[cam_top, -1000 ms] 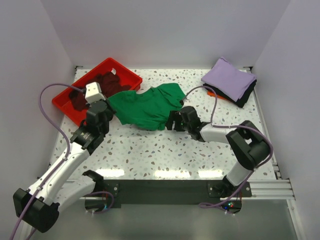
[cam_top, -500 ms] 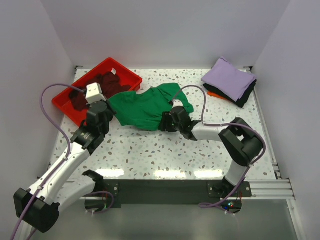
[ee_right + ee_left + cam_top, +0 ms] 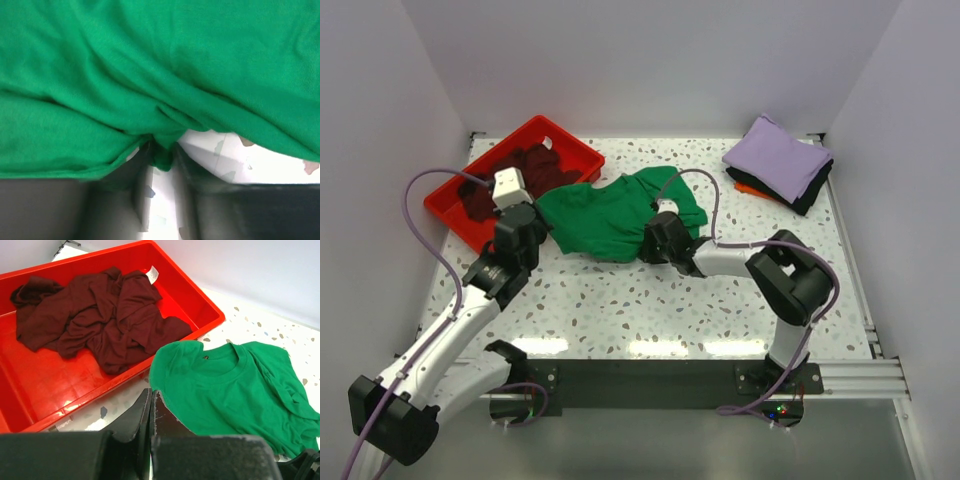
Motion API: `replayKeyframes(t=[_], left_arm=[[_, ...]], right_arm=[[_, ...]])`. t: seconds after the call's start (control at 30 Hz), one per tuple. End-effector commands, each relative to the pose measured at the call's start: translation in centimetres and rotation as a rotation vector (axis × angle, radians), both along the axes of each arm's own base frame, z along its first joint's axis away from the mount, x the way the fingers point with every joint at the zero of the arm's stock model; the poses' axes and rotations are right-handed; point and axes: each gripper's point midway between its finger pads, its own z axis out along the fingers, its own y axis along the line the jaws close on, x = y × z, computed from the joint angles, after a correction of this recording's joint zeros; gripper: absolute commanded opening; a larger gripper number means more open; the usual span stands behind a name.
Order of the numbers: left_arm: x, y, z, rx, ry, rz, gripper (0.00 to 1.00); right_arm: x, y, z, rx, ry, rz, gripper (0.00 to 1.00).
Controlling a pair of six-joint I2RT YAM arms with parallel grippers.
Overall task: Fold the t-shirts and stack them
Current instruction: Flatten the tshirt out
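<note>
Two grippers stand at the bright green short-sleeved cloth t-shirt (image 3: 605,212). It lies rumpled but mostly spread on the white speckled table (image 3: 620,300), a little toward 12 o'clock from the middle. You have the right gripper (image 3: 161,156) low at the shirt's 5 o'clock edge. In its wrist view a small fold of the green hem sits between the two fingers, which are close together, but I cannot tell if they really press it. Your left gripper (image 3: 150,397) is at the shirt's 9 o'clock side, its fingers pressed together on its edge, holding it up off the table. At 10 o'clock of the table the red plastic tray (image 3: 448,205) holds a bunched dark maroon t-shirt (image 3: 525,168); the green shirt's collar end is just beside the tray's wall. At 2 o'clock sits a folded stack of t-shirts (image 3: 780,160), with lavender on top, black under it and an orange edge showing.
</note>
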Motion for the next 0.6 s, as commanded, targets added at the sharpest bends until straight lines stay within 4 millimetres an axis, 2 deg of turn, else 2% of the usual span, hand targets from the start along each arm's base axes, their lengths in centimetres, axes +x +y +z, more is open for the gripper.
replayKeyframes(t=[0.0, 0.07, 0.1, 0.2, 0.23, 0.27, 0.3, 0.33, 0.37, 0.4, 0.43, 0.47, 0.5, 0.53, 0.57], left_arm=[[0.1, 1.0, 1.2, 0.012, -0.046, 0.040, 0.00], [0.2, 1.1, 1.1, 0.015, -0.045, 0.042, 0.00], [0.3, 1.1, 1.2, 0.012, -0.057, 0.042, 0.00], [1.4, 1.1, 0.0, 0.023, -0.045, 0.040, 0.00], [1.7, 1.2, -0.6, 0.032, -0.023, 0.039, 0.00], [2.3, 2.0, -1.0, 0.034, -0.009, 0.059, 0.00], [3.4, 1.6, -1.5, 0.034, 0.020, 0.040, 0.00], [4.1, 2.6, -1.5, 0.033, 0.030, 0.060, 0.00], [5.0, 2.7, -0.5, 0.019, 0.017, 0.062, 0.00], [5.9, 2.5, -1.0, 0.009, 0.037, 0.040, 0.00], [6.6, 3.7, -0.4, -0.004, 0.029, 0.063, 0.00], [7.6, 4.0, 2.4, -0.027, -0.026, 0.061, 0.00], [8.3, 4.0, 3.2, -0.037, -0.029, 0.049, 0.00], [8.6, 4.6, 4.7, -0.042, -0.048, 0.063, 0.00], [8.9, 4.7, 8.5, -0.049, -0.113, 0.065, 0.00]], right_arm=[[0.5, -0.4, -0.3, -0.050, 0.006, -0.021, 0.22], [0.3, -0.6, -0.2, -0.056, 0.013, -0.021, 0.04], [0.1, -0.8, -0.1, -0.061, 0.016, -0.020, 0.00], [0.1, -2.4, 2.3, -0.089, -0.028, -0.039, 0.00], [0.5, -3.0, 5.1, -0.067, -0.081, -0.057, 0.00], [0.5, -4.1, 5.9, -0.073, -0.097, -0.072, 0.00], [0.9, -5.8, 7.0, -0.083, -0.110, -0.094, 0.00], [1.2, -6.9, 9.6, -0.058, -0.158, -0.112, 0.00], [1.3, -8.2, 10.7, -0.069, -0.166, -0.130, 0.00], [2.2, -10.2, 12.0, -0.084, -0.192, -0.166, 0.00], [3.0, -11.1, 14.2, -0.074, -0.228, -0.188, 0.00], [3.1, -12.5, 16.5, -0.070, -0.262, -0.211, 0.00], [3.8, -14.2, 18.1, -0.093, -0.292, -0.243, 0.00], [4.5, -14.7, 21.9, -0.076, -0.359, -0.268, 0.00], [4.1, -15.7, 24.1, -0.086, -0.386, -0.282, 0.00]])
